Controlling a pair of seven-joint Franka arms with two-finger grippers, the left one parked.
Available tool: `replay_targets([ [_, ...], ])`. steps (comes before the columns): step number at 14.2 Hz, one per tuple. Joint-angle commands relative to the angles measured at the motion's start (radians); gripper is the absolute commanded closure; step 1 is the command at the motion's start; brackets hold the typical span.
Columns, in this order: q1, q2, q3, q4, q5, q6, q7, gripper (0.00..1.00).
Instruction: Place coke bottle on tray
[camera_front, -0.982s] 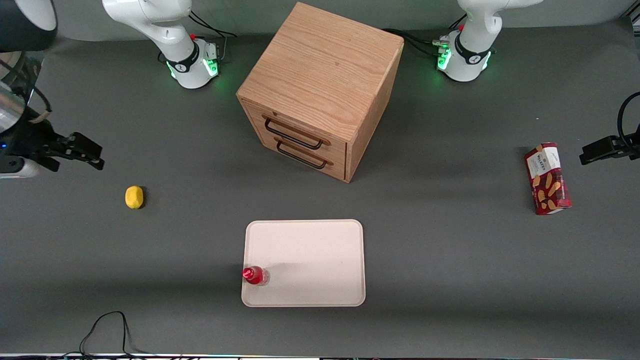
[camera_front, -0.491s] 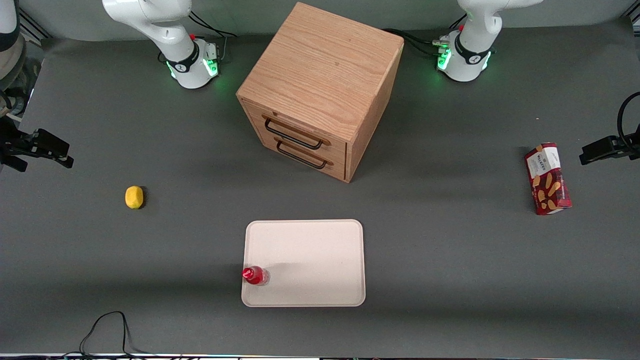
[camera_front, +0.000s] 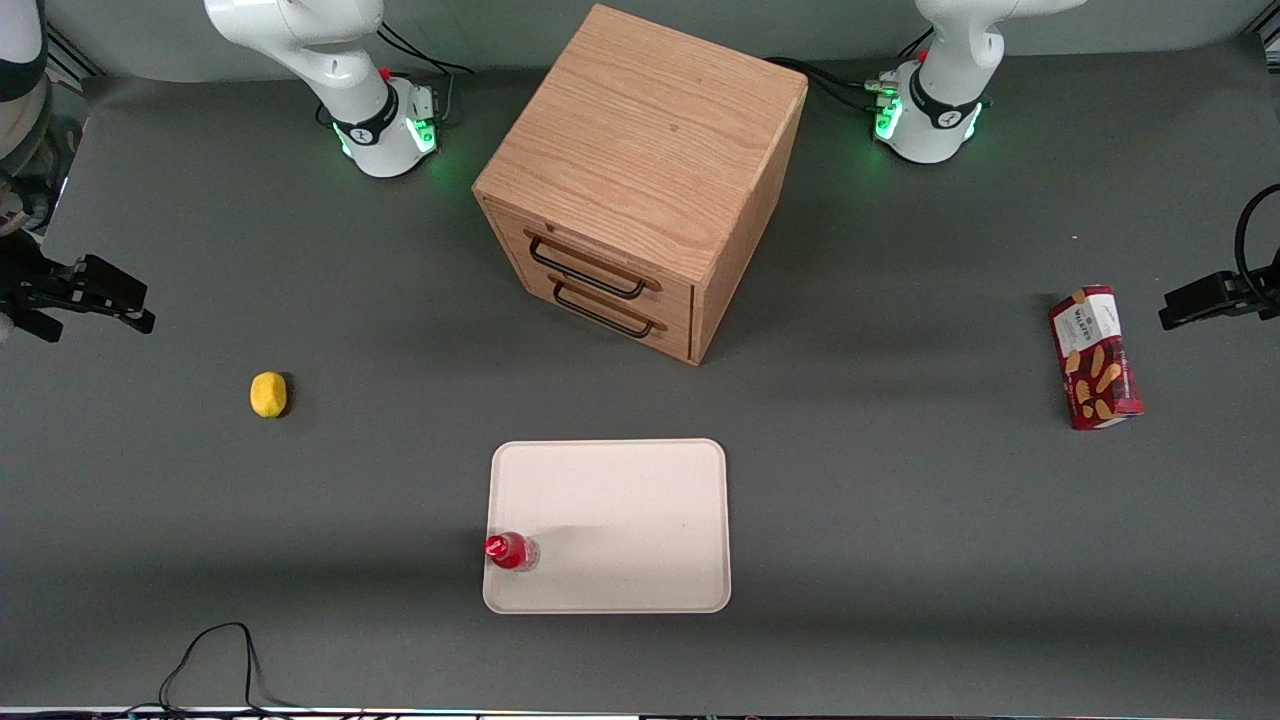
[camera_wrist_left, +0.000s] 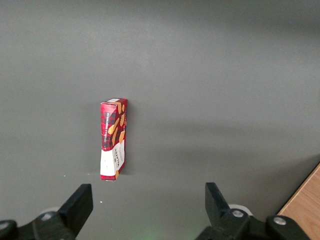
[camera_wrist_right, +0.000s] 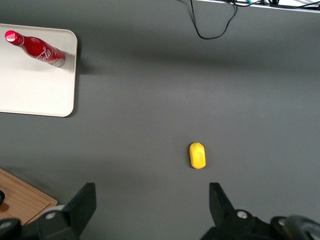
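Your pincer (camera_front: 95, 300) hangs released, holding nothing, well apart from the coke bottle (camera_front: 511, 551). The bottle stands upright on the tray (camera_front: 620, 520), close to its rim, so just keep clear of it.

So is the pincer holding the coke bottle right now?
No: the coke bottle stands on the tray near its edge, while the open pincer hangs empty toward the working arm's end of the table.

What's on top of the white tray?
Only the coke bottle stands on the tray, near one corner. The gripper is open, away at the working arm's end of the table.
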Motion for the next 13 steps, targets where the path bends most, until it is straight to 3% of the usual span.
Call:
replay_targets([
  [1, 0.017, -0.023, -0.02, -0.022, 0.006, -0.006, -0.01, 0.0],
  [13, 0.017, -0.013, -0.015, 0.006, 0.018, -0.09, -0.039, 0.0],
])
